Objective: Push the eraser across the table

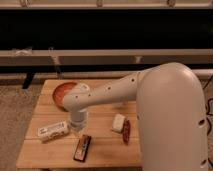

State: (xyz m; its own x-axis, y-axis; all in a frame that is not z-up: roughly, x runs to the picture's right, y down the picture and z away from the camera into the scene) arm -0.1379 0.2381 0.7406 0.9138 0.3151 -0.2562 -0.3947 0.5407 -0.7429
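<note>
The eraser [82, 148], a flat black bar with a reddish-orange and white label, lies near the front edge of the light wooden table [50, 152]. My gripper [78, 126] hangs from the white arm [150, 100] just behind the eraser and a little to its left, close above the tabletop. It stands right beside the end of the white bottle [54, 130], which lies on its side to the left.
An orange bowl [63, 93] sits at the back left of the table. A small whitish square block [118, 122] and a dark red oblong thing [126, 131] lie to the right of the eraser. Carpet floor surrounds the table; a dark wall stands behind.
</note>
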